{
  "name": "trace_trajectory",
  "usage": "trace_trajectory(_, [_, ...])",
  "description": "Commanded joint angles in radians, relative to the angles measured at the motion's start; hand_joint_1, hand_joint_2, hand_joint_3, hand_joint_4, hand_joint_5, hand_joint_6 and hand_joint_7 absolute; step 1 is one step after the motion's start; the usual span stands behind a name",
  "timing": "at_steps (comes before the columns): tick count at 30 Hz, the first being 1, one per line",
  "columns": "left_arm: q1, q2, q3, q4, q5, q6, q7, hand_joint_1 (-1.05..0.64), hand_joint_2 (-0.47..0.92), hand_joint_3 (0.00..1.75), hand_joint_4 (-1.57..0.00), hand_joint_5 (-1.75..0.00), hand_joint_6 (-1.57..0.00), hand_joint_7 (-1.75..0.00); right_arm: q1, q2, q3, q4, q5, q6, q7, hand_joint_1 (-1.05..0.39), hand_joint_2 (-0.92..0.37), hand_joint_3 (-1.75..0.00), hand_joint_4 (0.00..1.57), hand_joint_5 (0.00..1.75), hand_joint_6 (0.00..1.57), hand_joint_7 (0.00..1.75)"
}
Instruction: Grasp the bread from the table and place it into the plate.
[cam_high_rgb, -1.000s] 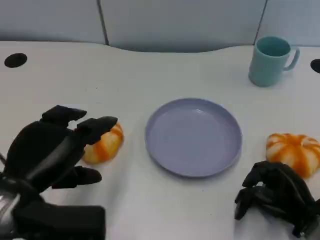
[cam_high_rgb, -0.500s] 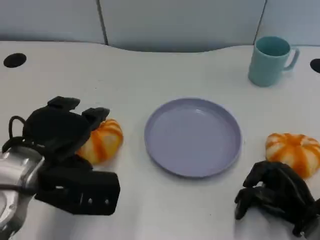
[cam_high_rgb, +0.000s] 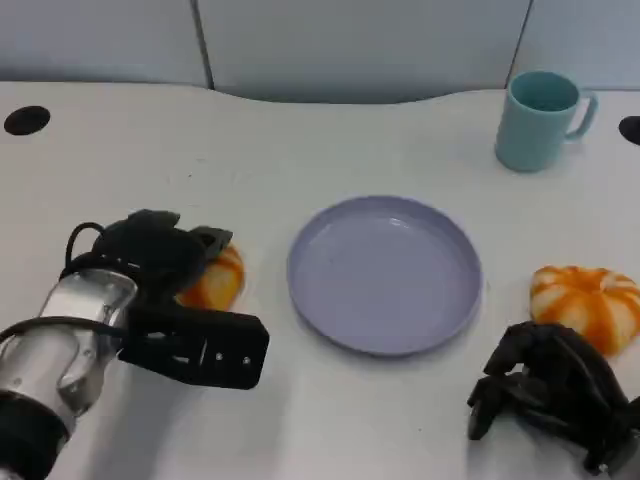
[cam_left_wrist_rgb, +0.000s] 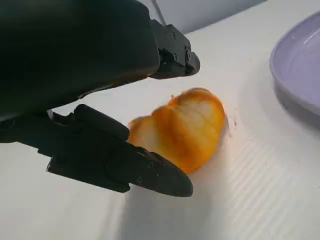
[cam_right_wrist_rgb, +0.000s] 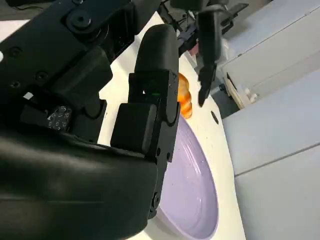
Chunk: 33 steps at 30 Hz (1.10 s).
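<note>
Orange and white, glossy on top: that's the bread (cam_high_rgb: 213, 281), sitting at the left of the head view on the white counter (cam_high_rgb: 300, 140), just left of the lavender plate (cam_high_rgb: 385, 272) and not touching its rim. The left hand (cam_high_rgb: 160, 255) is right over it, fingers spread and draped across the loaf's near side. The left wrist view gives the better angle: one finger (cam_left_wrist_rgb: 172, 50) reaches above the bread (cam_left_wrist_rgb: 182, 127), another thick one lies low beside it, and there's daylight between the upper one and the crust. So that hand is open around the loaf, holding nothing yet, as far as I can judge.

Lower right of the head view, the right hand (cam_high_rgb: 545, 390) hovers above the counter with its fingers curled in, nothing in them. A second striped bun (cam_high_rgb: 588, 303) lies just beyond it, and a teal mug (cam_high_rgb: 540, 120) stands at the upper right, well away.

How will it handle? Looks light and soft, a rounded lump with a slick glaze, so a hard squeeze would likely dent it and a shallow pinch could slip. Best bet, I'd say, is to close across the widest middle, fingers on opposite flanks, then lift
</note>
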<state>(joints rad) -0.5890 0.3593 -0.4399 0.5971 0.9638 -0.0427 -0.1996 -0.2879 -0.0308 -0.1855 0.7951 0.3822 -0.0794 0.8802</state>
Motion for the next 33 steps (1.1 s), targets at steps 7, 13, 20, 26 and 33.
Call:
trace_trajectory(7, [-0.158, -0.043, -0.077, 0.286, -0.032, -0.001, 0.09, -0.69, 0.8, 0.0, -0.02, -0.02, -0.16, -0.01, 0.019, -0.006, 0.003, -0.023, 0.001, 0.026, -0.01, -1.05, -0.49, 0.0, 1.57, 0.56, 1.57, 0.31])
trace_trajectory(13, [-0.233, -0.084, -0.122, 0.498, -0.053, -0.039, 0.175, -0.56, 0.74, 0.0, -0.08, -0.06, -0.23, -0.03, 0.032, -0.004, 0.008, -0.046, -0.002, 0.021, -0.01, -1.05, -0.5, -0.01, 1.57, 0.55, 1.57, 0.3])
trace_trajectory(20, [-0.246, -0.102, -0.141, 0.599, -0.095, -0.09, 0.29, -0.36, 0.73, 0.01, -0.22, -0.13, -0.36, -0.07, 0.029, -0.004, 0.005, -0.043, 0.009, 0.037, 0.002, -1.05, -0.49, 0.0, 1.57, 0.55, 1.57, 0.3])
trace_trajectory(26, [-0.247, -0.114, -0.147, 0.644, -0.135, -0.121, 0.303, -0.2, 0.84, 0.02, -0.39, -0.3, -0.6, -0.11, 0.038, -0.001, 0.006, -0.072, 0.009, 0.064, -0.018, -1.05, -0.46, 0.0, 1.57, 0.54, 1.57, 0.31])
trace_trajectory(33, [-0.229, -0.101, -0.167, 0.652, -0.137, -0.164, 0.446, -0.25, 0.92, 0.14, -0.7, -1.24, -1.04, -0.25, 0.054, 0.002, 0.014, -0.103, 0.002, 0.061, -0.035, -1.05, -0.47, 0.0, 1.57, 0.57, 1.57, 0.33])
